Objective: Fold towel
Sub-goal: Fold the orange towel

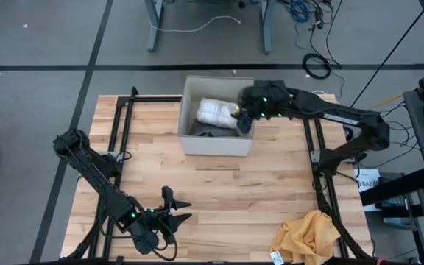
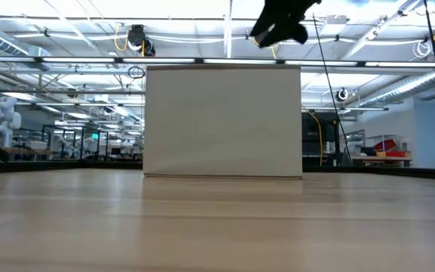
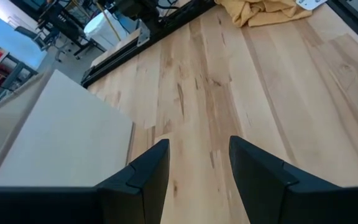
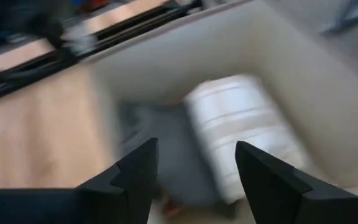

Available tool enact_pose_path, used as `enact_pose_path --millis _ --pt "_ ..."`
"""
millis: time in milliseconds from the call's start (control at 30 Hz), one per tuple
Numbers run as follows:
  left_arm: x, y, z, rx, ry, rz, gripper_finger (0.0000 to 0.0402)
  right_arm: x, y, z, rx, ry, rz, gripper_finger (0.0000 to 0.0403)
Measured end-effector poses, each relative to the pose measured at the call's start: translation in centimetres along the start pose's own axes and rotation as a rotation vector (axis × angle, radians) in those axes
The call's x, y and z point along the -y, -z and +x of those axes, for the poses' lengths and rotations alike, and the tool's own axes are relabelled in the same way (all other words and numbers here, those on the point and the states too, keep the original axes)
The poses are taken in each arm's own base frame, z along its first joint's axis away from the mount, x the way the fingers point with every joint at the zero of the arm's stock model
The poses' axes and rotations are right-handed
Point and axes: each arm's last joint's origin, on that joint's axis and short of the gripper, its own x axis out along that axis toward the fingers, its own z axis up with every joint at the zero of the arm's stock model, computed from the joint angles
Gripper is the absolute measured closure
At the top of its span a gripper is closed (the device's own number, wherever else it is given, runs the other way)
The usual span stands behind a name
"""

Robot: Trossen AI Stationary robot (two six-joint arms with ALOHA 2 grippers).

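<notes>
Pale wood bench: a butcher-block bench (image 1: 219, 191) of light planks with black rails along its left and right sides, standing on a grey floor.
Left arm: the dark left arm runs down the bench's left side to the near edge, left of centre.
Left gripper: the left gripper (image 1: 179, 210) is held well above bare wood at the near edge, pointing toward the right side; its two dark fingers (image 3: 145, 177) stand apart with a clear gap, and only bare wood shows between them.
Box: an open white rectangular cardboard box (image 1: 216, 142) stands at the middle of the far edge; in the low view its blank near wall (image 2: 223, 121) fills the centre.
Box contents: a white rolled towel with faint stripes (image 1: 215, 111) lies in the box's far half, beside something dark grey (image 1: 210, 131) on the box floor; what the dark thing is cannot be told.
Right arm: the dark right arm reaches from the right side across to the box's far right corner.
Right gripper: the right gripper (image 1: 243, 118) hangs over the box's right part, just beside the roll; its fingers (image 4: 135, 171) are part open with nothing between them, the roll (image 4: 244, 127) lying beyond them in the wrist view.
Yellow cloth: a crumpled mustard-yellow cloth (image 1: 305, 235) lies at the near right corner, well apart from both grippers.
</notes>
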Motion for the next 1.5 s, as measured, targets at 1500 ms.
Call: enact_pose_path --millis 1500 --pt "2.1 1.9 16.3 0.255 0.353 -0.155 0.0227 -26.0 29.2 -5.9 -1.191 -0.238 -0.289 0.0202"
